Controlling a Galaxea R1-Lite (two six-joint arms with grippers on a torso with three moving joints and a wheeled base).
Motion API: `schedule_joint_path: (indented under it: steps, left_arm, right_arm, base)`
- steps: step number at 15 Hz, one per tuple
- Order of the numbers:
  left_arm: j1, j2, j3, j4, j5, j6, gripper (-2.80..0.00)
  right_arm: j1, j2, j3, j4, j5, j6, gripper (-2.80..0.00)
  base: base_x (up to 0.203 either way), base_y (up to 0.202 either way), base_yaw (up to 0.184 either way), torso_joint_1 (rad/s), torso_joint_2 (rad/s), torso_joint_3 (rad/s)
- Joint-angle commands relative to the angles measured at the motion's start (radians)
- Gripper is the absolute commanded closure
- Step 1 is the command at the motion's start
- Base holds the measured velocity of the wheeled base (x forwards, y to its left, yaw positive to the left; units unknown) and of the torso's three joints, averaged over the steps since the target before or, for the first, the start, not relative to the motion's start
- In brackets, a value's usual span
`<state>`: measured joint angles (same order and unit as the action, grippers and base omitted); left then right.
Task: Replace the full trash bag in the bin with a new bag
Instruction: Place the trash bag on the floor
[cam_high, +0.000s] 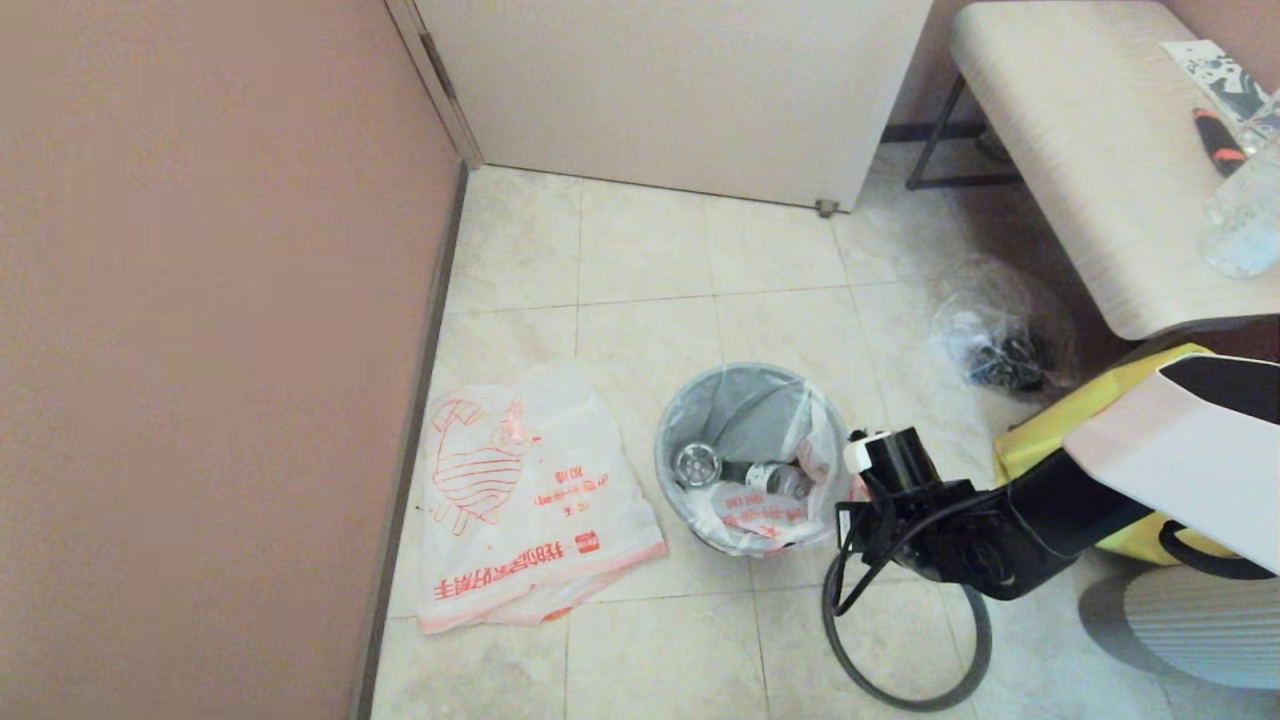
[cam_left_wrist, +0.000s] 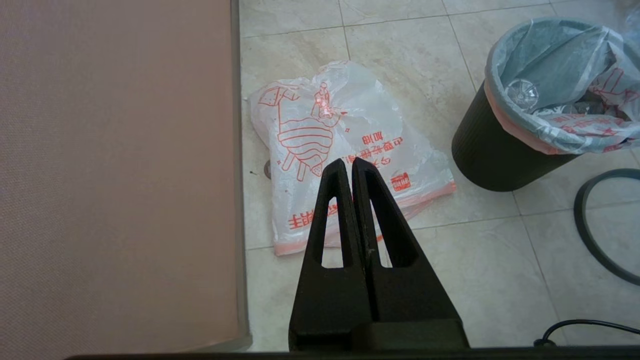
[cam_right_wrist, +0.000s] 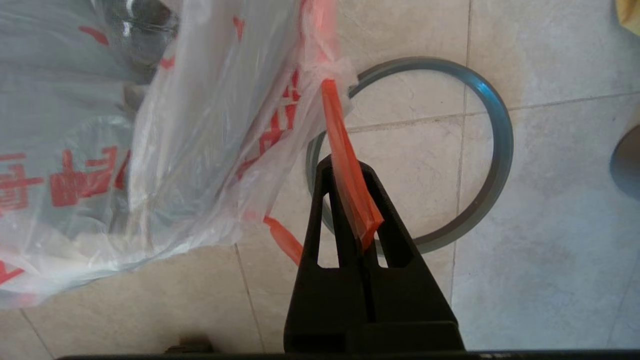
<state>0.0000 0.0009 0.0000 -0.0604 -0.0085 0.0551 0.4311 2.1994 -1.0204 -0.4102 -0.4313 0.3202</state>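
The bin (cam_left_wrist: 495, 150) stands on the tiled floor with the full trash bag (cam_high: 760, 515) still in it, its rim folded over the edge and bottles showing inside. My right gripper (cam_right_wrist: 345, 165) is at the bin's right rim (cam_high: 858, 490), shut on the bag's orange-red handle (cam_right_wrist: 350, 190), which runs taut up to the bag (cam_right_wrist: 150, 150). The new bag (cam_high: 520, 500) lies flat on the floor left of the bin, by the wall. My left gripper (cam_left_wrist: 347, 162) hangs above the new bag (cam_left_wrist: 340, 140), shut and holding nothing; it is out of the head view.
A dark grey hoop (cam_high: 900, 640) lies on the floor under my right arm. A clear bag of dark items (cam_high: 1000, 345) and a yellow tote (cam_high: 1090, 420) sit to the right, under a bench (cam_high: 1090, 150). A wall (cam_high: 200, 350) bounds the left side.
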Motion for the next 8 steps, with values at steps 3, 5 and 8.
schedule_joint_path:
  steps: [3, 5, 8]
  left_arm:
    - [-0.002, 0.003, -0.006, -0.001, 0.0, 0.013, 0.0]
    - [-0.003, 0.047, -0.063, 0.008, -0.007, 0.011, 0.0]
    - [-0.003, 0.135, -0.138, 0.01, -0.048, 0.011, 0.0]
  right_arm:
    - [0.0, -0.001, 0.002, -0.001, -0.004, 0.002, 0.0]
    - [0.0, 0.0, 0.0, -0.001, -0.004, 0.002, 0.0]
    - [0.001, 0.003, -0.001, -0.001, -0.004, 0.002, 0.0]
  base:
    - [0.0, 0.0, 0.0, 0.0, 0.0, 0.0]
    - [0.0, 0.0, 0.0, 0.0, 0.0, 0.0]
    - [0.0, 0.0, 0.0, 0.0, 0.0, 0.0]
